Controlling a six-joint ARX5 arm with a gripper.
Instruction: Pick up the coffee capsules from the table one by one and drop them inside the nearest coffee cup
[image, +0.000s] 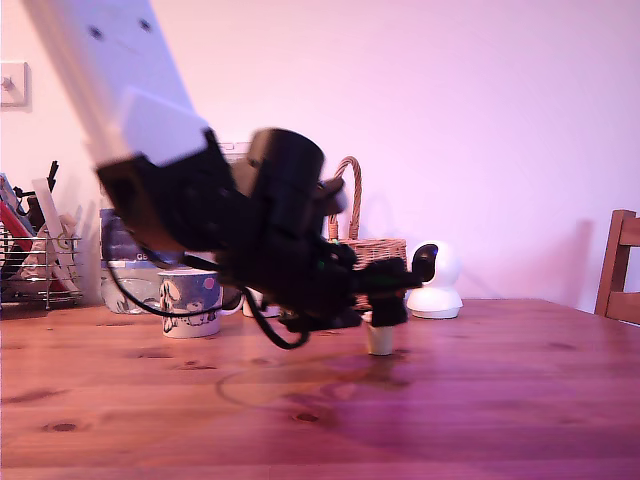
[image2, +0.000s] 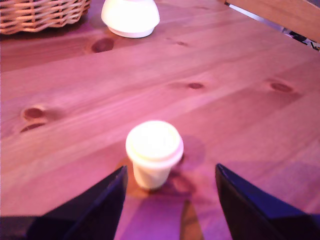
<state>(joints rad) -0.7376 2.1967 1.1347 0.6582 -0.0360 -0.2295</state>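
My gripper (image2: 170, 200) hangs wide open, holding nothing, over the knotty reddish table (image2: 240, 110); capsule (image2: 154, 152) upright between my fingers, pale wall behind.

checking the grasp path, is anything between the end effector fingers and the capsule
Nothing: in the wrist view only bare table separates the open end effector fingers from the upright capsule, which stands between them, untouched.
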